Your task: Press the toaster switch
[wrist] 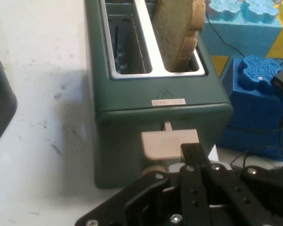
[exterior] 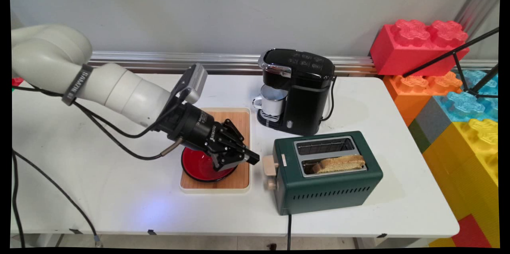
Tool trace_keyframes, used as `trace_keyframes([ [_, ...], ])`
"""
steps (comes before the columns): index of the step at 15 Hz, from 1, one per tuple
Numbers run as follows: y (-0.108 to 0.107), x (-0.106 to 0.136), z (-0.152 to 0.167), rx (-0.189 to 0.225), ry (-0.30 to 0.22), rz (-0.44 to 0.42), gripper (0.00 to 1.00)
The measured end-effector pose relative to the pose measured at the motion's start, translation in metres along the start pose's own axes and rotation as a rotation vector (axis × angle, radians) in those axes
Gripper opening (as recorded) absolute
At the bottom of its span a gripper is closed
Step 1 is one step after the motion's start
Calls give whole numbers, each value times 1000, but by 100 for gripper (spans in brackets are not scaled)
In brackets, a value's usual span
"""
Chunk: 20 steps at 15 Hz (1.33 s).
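A dark green toaster [exterior: 326, 190] stands at the table's front right, with a slice of toast [exterior: 338, 163] sticking up from its near slot; the far slot holds nothing. Its beige lever [exterior: 270, 165] is on the left end, above a round knob [exterior: 271, 184]. My gripper [exterior: 253, 158] is shut, empty, and its tips are just left of the lever. In the hand view the joined fingertips [wrist: 192, 150] show just in front of the lever [wrist: 167, 143] on the toaster [wrist: 160, 108], below the toast [wrist: 177, 33].
Under my hand a red bowl [exterior: 197, 166] sits on a wooden board [exterior: 239, 126]. Behind the toaster is a black coffee machine [exterior: 303, 86] with a white mug [exterior: 273, 104] in it. Big toy bricks [exterior: 418, 47] and a black tripod leg [exterior: 458, 53] crowd the right side.
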Motion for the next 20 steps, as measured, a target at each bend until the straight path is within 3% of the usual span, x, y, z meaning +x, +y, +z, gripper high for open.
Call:
trace_keyframes([
  [10, -4, 12, 25, -2, -6, 40, 0],
  [20, -8, 22, 43, 3, -114, 49, 0],
])
